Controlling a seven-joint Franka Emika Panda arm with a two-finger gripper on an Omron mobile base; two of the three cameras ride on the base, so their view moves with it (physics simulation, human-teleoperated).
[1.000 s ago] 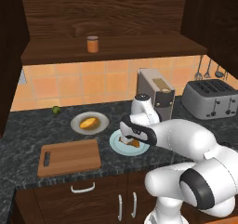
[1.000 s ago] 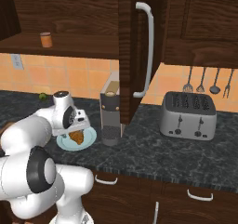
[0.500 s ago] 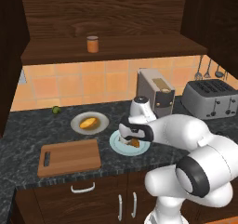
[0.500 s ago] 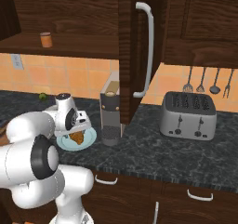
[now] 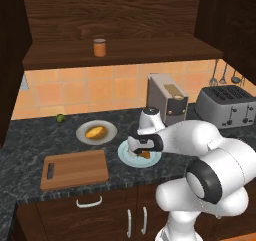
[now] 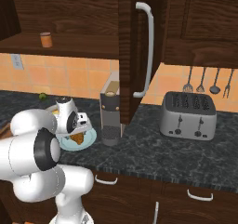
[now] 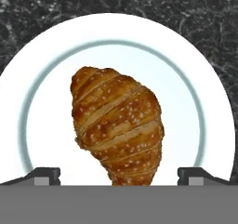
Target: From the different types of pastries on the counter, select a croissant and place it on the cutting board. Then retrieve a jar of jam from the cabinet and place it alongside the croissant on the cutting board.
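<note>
Hanging directly above the croissant (image 7: 118,128), the tool (image 5: 141,152) stands with jaws spread wide, straddling it, gripping nothing, ready for a downward pinch. The croissant rests on a pale plate (image 7: 204,79), right of the cutting board (image 5: 75,169).

No readable text in any view.

The jar of jam (image 5: 99,47) on the cabinet shelf (image 5: 125,54) carries no label that can be made out, and the toaster (image 6: 188,115), the coffee machine (image 6: 111,110) and the white plate (image 7: 56,51) under the croissant (image 7: 118,125) bear no brand, number or sign; the cutting board (image 5: 75,169) and the dark worktop (image 6: 153,148) are likewise unmarked.
</note>
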